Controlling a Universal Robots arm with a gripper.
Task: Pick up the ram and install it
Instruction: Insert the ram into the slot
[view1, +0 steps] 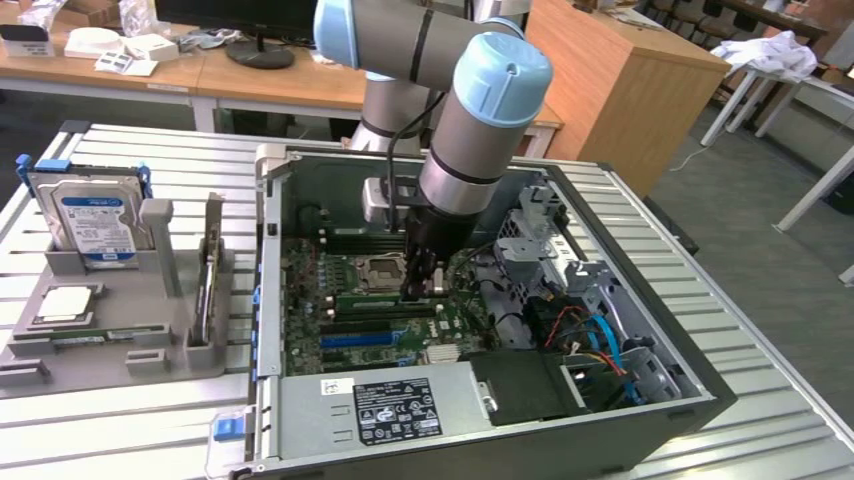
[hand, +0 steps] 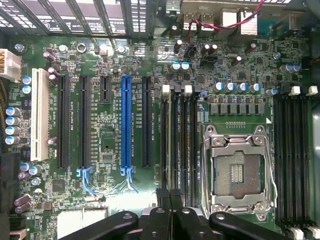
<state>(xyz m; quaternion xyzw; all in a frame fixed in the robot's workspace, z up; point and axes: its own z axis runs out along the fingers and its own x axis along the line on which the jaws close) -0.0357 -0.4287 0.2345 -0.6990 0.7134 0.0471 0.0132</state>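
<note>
Closed jaws, grip unclear to you, above motherboard (hand: 107, 130); open case (view1: 467, 455) on ribbed metal tabletop (view1: 134, 430), wooden desks (view1: 267, 85) behind.

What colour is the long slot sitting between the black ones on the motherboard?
The slot is bright blue; it shows best in the wrist view.

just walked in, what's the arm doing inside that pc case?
The arm is reaching down into the open PC case, which lies on the slatted table. Its gripper is shut and sits low over the black memory slots beside the CPU socket. Whether the ram is pinched between the fingers I can't tell. A hard drive stands in the grey tray at the exterior view's left of the case.
</note>
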